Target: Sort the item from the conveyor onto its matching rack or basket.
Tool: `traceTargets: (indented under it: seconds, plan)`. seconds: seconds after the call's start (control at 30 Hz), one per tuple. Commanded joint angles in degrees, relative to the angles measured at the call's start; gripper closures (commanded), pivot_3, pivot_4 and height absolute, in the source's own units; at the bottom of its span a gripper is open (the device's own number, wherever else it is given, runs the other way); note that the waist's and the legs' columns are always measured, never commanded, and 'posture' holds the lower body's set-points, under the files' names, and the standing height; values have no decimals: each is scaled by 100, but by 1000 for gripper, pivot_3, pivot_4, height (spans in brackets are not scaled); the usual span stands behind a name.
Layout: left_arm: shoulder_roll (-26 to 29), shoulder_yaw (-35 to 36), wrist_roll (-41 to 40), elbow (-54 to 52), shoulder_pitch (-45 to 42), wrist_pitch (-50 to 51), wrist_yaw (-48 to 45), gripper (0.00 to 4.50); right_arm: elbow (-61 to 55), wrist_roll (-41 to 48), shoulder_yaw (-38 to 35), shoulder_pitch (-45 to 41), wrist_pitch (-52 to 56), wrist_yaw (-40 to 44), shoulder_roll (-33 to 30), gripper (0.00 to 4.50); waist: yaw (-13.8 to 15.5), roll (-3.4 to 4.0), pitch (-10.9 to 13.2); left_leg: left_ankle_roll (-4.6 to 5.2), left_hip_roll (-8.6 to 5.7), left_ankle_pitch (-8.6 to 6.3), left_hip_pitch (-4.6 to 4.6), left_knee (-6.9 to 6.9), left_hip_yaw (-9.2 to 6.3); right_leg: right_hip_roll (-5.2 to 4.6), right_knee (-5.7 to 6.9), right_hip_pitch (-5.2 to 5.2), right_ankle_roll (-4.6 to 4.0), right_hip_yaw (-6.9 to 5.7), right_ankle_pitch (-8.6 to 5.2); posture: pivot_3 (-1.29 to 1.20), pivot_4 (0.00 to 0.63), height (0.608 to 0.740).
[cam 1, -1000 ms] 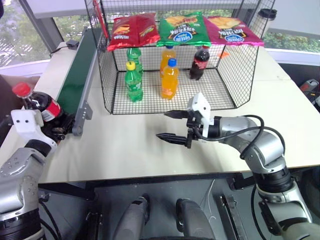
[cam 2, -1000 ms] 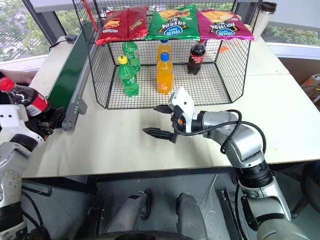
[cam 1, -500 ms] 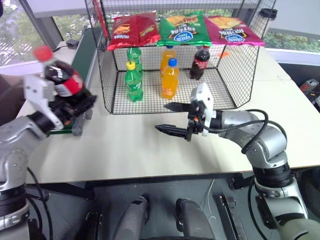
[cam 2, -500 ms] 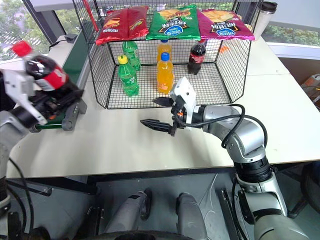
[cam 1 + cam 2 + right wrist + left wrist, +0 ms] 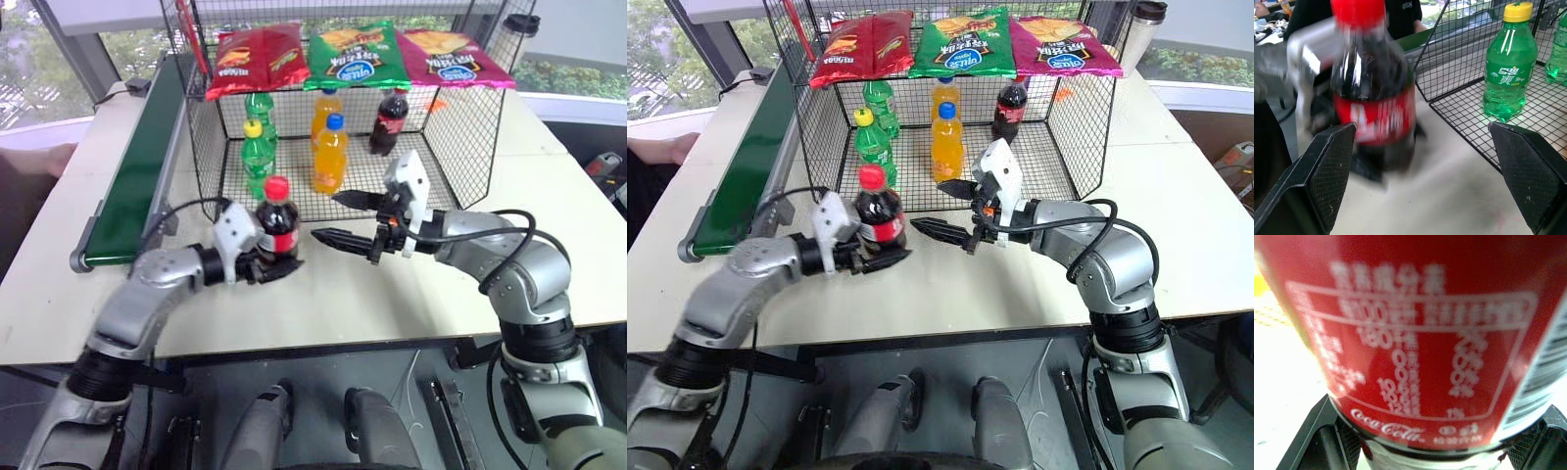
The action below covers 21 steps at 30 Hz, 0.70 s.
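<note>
Since a second ago, your left end effector has swung the cola bottle off the end of the conveyor and across the tabletop; it now stands upright in front of the wire basket, just outside the basket's front edge and left of its middle. Your left end effector is pinching the bottle low on the body, below the red label, the red cap pointing up.

Working rightward from the basket's front-left corner: the bottle sits first, then your right end effector, spread wide with its fingers pointing at the bottle and close to it but apart from it. This looks like a handover in front of the basket.

To do it well, hold the left arm steady and keep the bottle vertical. Bring the right fingers around the label band, above the left grip, so the two end effectors do not collide. Close the right fully before you release the left; the bottle is smooth and round and could slip or tip if it is freed too soon.

Inside the basket, the matching cola bottle stands at the back right, past the green bottles and orange bottles. Aim for the bare floor in front of it, and lift over the front wire edge.
</note>
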Motion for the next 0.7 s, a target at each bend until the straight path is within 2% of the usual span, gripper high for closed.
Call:
traceTargets:
  seconds: [0.03, 0.23, 0.63, 0.7]
  plan:
    - [-218, -85, 246, 28, -273, -439, -36, 1504, -66, 92, -194, -189, -50, -18, -46, 0, -3, 0, 0, 0, 0, 0, 0, 0, 0, 0, 0, 0, 0, 0, 0, 0, 150, 738]
    - [-615, -341, 622, 408, -683, -690, -151, 1504, -58, 122, -246, -245, -15, -37, -39, 0, -5, 0, 0, 8, 0, 5, 1, 2, -2, 3, 4, 0, 2, -3, 1, 0, 150, 738]
    - [-1124, -452, 847, 579, -787, -820, -199, 1504, -109, 236, -257, -325, -29, -58, -24, 0, -10, 0, 0, 14, 0, 9, 3, 9, -2, 4, 11, 2, 12, -3, 6, 0, 150, 738]
    - [-1160, -434, 850, 565, -785, -808, -182, 1504, -96, 247, -259, -323, -55, -26, -24, 536, -10, 0, 0, 15, 0, 9, 3, 9, -1, 5, 12, 2, 15, -3, 8, 0, 150, 738]
